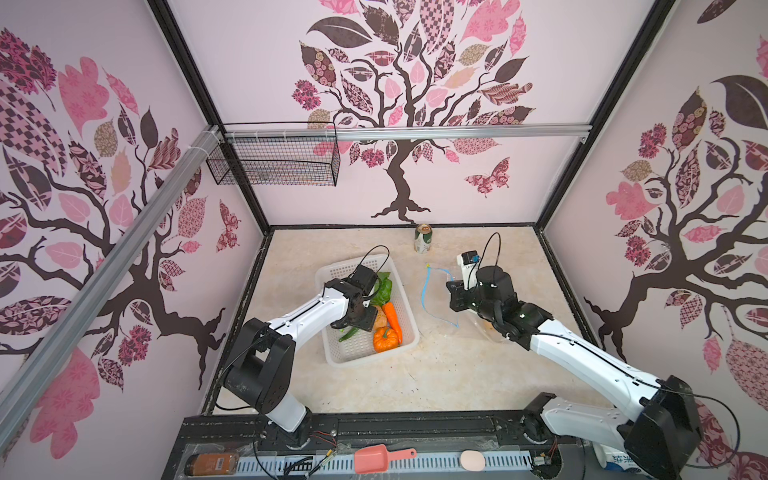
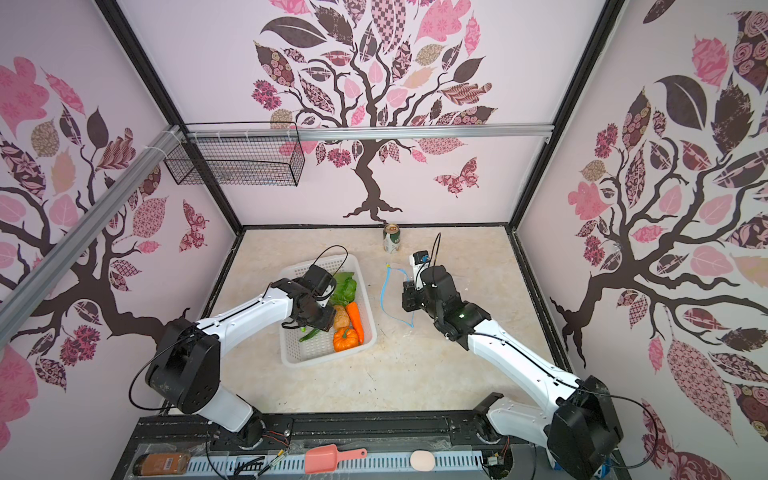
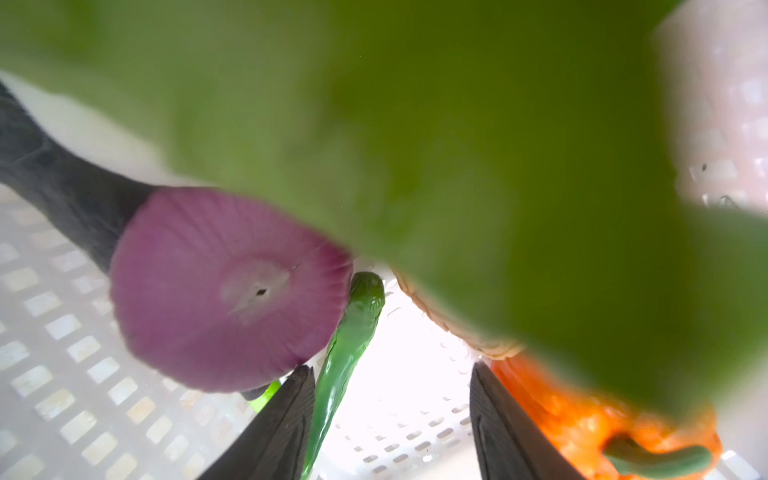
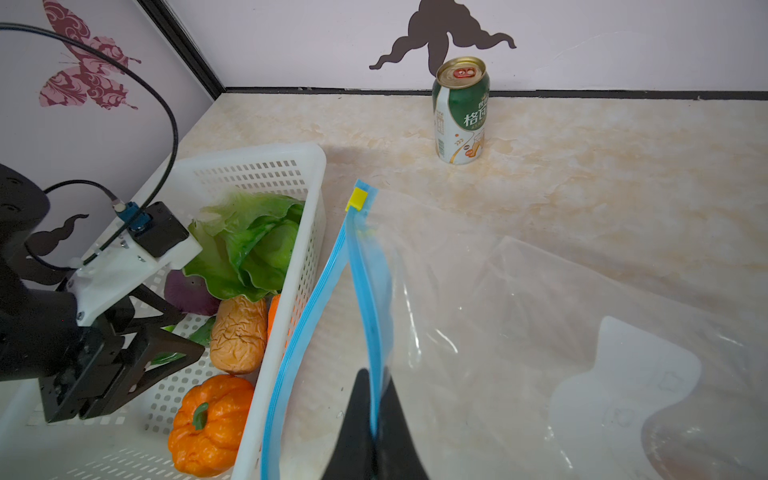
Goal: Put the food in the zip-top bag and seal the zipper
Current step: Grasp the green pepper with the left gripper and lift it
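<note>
A clear zip-top bag [image 4: 519,316] lies flat on the marbled bench [image 1: 415,374], just right of a white perforated basket [image 4: 266,166], with its mouth facing the basket. Its light-blue zipper [image 4: 368,282] is parted. One strip is lifted and the other runs lower, beside the basket wall. A yellow slider [image 4: 356,198] sits at the far end.

The right gripper [image 4: 371,399] has its black fingers [image 4: 353,428] pinched shut on the lifted strip. The right arm stretches low from the front rail across the bag, with the wrist turned toward the basket.

There is food in the basket: green lettuce [image 4: 253,241] at the far end, then a wrinkled potato [image 4: 239,332], a carrot [image 1: 392,318] along the right wall, and an orange pumpkin [image 4: 208,424] nearest the front. A purple onion [image 3: 224,291] and a slim green pepper [image 3: 349,353] lie beside them.

The left arm reaches forward from the rail with its wrist bent steeply down into the basket. The left gripper [image 3: 390,399] has its fingers [image 3: 282,428] spread apart and holding nothing. The pepper is next to one finger and the pumpkin next to the other.

A green-and-white drink can [image 4: 460,112] stands upright by the back wall, well apart from the bag.
</note>
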Controlling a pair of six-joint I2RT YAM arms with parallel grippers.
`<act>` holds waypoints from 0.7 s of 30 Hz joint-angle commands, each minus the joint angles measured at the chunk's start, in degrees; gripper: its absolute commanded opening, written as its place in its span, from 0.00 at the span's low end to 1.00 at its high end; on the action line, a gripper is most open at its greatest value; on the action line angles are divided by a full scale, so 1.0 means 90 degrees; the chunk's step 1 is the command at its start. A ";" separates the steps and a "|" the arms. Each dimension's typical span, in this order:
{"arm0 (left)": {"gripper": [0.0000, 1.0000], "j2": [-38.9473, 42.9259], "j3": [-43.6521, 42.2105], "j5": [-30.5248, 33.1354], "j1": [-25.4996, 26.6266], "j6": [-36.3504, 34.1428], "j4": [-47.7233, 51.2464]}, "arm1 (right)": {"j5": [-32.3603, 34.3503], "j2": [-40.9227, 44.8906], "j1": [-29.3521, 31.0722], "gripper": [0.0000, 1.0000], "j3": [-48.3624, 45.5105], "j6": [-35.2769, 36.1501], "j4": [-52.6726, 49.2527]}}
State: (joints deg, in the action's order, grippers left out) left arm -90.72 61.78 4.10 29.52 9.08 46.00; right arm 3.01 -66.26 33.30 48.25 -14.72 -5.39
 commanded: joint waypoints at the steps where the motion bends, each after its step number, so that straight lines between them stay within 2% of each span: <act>1: 0.62 0.0252 -0.0066 0.0101 0.0059 0.0171 0.0151 | 0.0054 0.0132 0.0021 0.00 -0.0027 0.0071 -0.0051; 5: 0.61 0.0366 -0.0058 0.0111 0.0118 0.0286 0.0243 | 0.0062 0.0126 0.0023 0.00 -0.0029 0.0065 -0.0065; 8: 0.55 0.0425 -0.0201 0.0111 0.0128 0.0313 0.0173 | 0.0076 0.0117 0.0023 0.00 -0.0029 0.0063 -0.0047; 13: 0.52 0.0128 -0.0312 0.0216 0.0125 0.0239 0.0180 | 0.0066 0.0118 0.0022 0.00 -0.0029 0.0068 -0.0051; 21: 0.56 -0.0333 -0.0202 0.0362 0.0123 0.0169 0.0080 | 0.0113 0.0156 0.0021 0.00 -0.0044 0.0074 -0.0051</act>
State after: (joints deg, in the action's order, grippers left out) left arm -92.38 60.51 6.20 30.50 10.90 47.18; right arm 3.16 -66.26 33.30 48.25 -14.55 -5.39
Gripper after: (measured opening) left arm 0.562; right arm 0.042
